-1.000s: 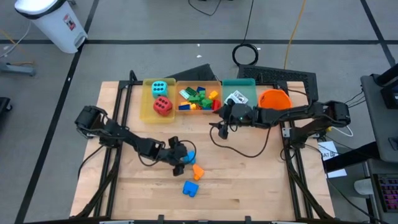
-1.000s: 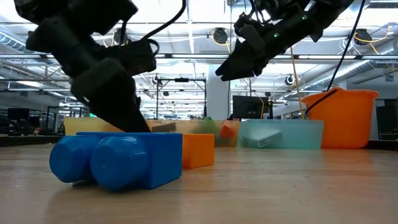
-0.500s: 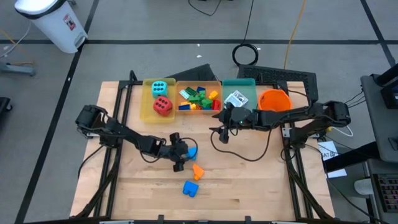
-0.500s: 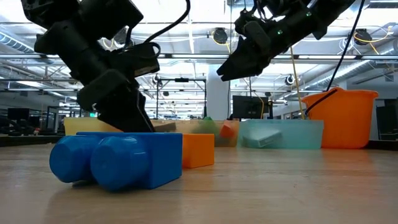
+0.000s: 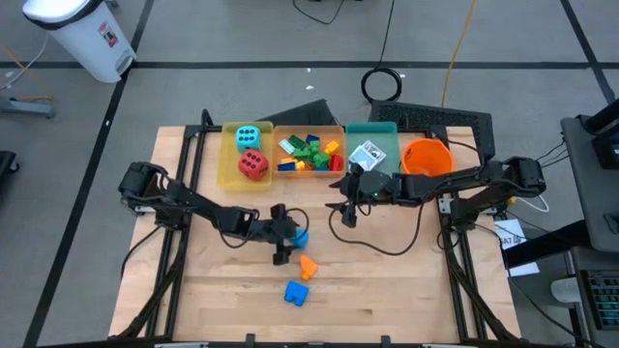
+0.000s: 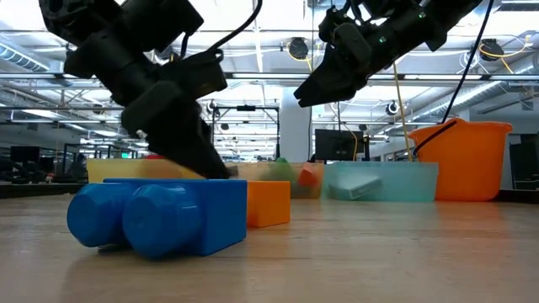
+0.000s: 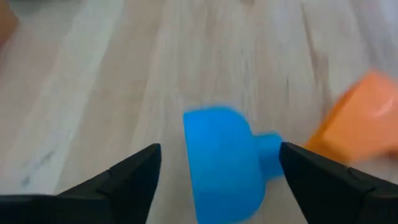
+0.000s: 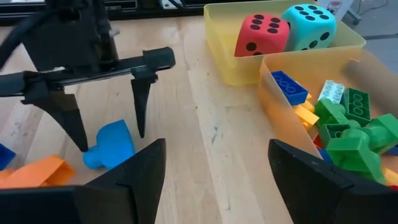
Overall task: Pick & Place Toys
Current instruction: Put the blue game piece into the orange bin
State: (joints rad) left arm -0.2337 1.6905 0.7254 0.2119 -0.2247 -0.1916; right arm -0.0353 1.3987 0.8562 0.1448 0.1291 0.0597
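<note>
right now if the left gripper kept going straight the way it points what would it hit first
Most likely the light blue brick: in the left wrist view it lies dead ahead of the left gripper, between the open jaws. The orange brick sits off to one side, beyond that line. Depth is unclear, but nothing shows in between.

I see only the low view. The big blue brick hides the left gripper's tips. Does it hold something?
Observer: No. The left gripper is open, its fingers on either side of a smaller blue brick on the table.
Operator: What lies in the yellow tray?
Observer: The yellow tray holds a red die and a cyan die.
Operator: Is the right gripper carrying a toy?
Observer: No. The right gripper is open and empty.
</note>
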